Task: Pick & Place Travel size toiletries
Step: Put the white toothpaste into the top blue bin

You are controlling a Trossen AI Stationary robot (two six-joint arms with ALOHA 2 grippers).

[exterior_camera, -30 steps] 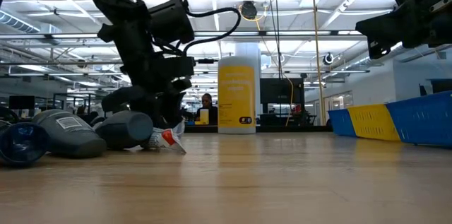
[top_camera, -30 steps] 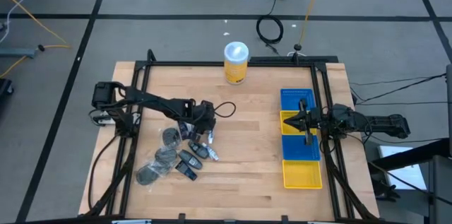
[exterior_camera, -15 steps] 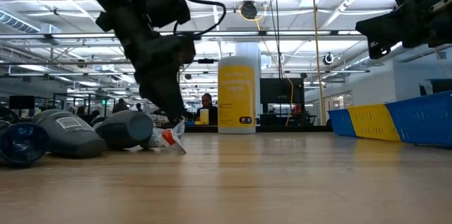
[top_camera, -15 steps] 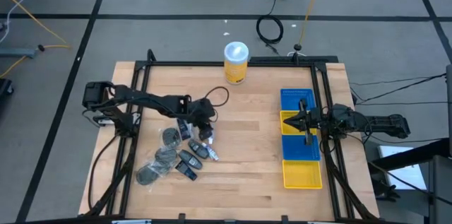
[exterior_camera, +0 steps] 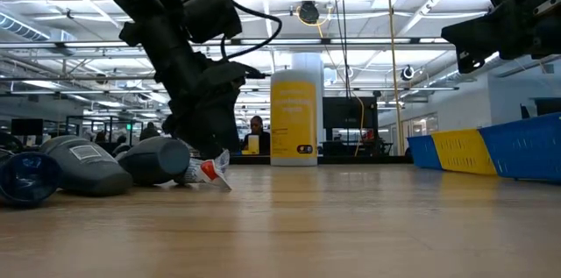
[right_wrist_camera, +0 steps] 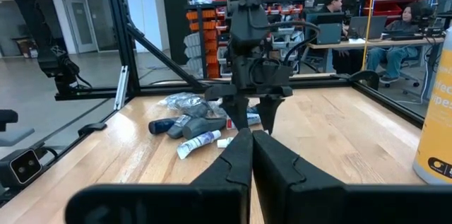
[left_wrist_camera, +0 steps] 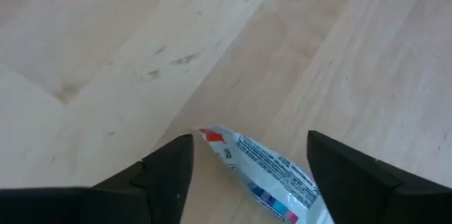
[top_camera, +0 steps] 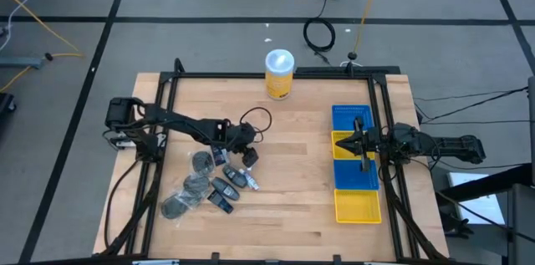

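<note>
Left gripper [left_wrist_camera: 244, 164] has swung back over the tube [left_wrist_camera: 265, 174] by the table's [top_camera: 292, 215] left-middle pile, fingers apart, so a skewed descent could just nudge it away, while the right gripper [right_wrist_camera: 252, 155] sits closed above the bins [top_camera: 355, 169].

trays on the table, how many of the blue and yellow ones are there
4, in one column along the right edge of the table, under the right gripper: blue tray farthest back, then yellow tray, a second blue tray, and a yellow tray nearest the front.
</note>
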